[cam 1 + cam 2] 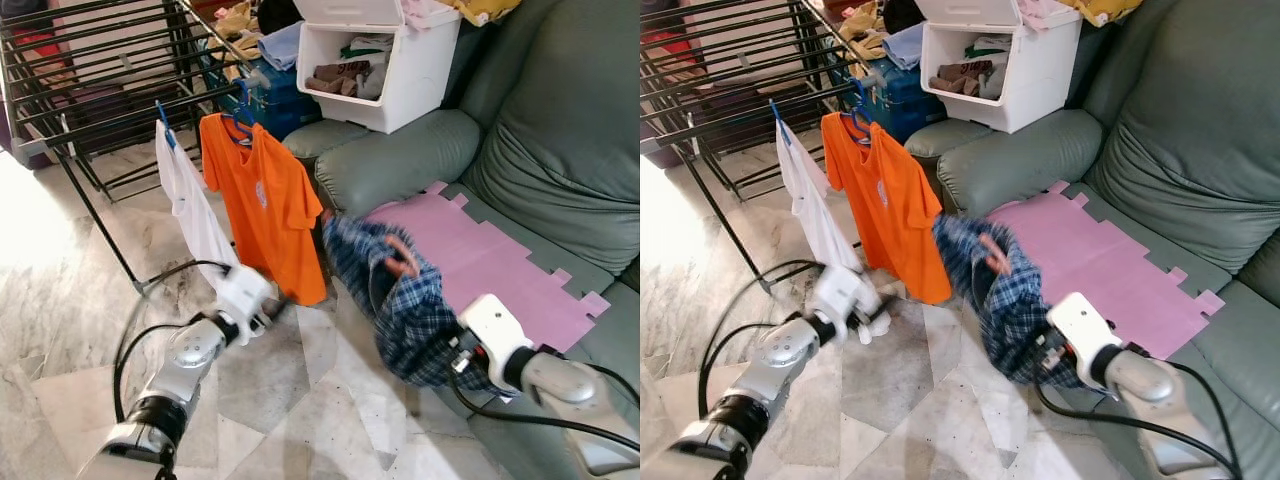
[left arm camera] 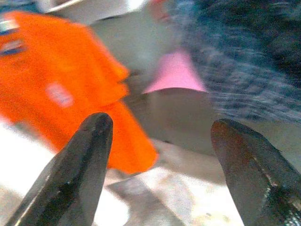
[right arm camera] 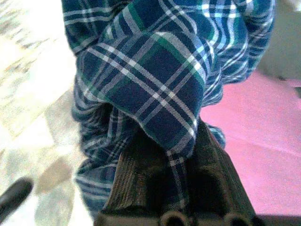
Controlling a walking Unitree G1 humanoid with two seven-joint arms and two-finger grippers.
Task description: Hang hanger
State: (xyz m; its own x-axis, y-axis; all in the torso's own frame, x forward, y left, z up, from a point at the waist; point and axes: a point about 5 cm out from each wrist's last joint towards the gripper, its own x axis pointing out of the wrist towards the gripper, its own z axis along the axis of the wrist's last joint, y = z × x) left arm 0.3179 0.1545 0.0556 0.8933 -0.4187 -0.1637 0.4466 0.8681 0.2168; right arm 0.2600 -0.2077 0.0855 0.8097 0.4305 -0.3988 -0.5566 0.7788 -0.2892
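Nearest, the right gripper (image 3: 171, 188) is seen at the right, its black fingers (image 3: 141, 179) clamped together on a fold of the blue-and-green plaid shirt (image 1: 400, 300), which is held up, blurred, at the near edge of the grey-green sofa (image 1: 540, 150) beside a pink jigsaw-edged foam mat (image 1: 500, 260). A reddish piece is glimpsed in the shirt's collar opening; whether it is the hanger cannot be told. The left gripper (image 2: 160, 155) is held low at the left over the marble tiled floor (image 1: 300, 400), fingers apart, nothing between them. Farther left, an orange T-shirt (image 1: 265, 200) and a white garment (image 1: 190, 200) are hung on blue hangers from the black metal drying rack (image 1: 100, 70). A white plastic storage bin (image 1: 380, 60) is set beyond the sofa arm
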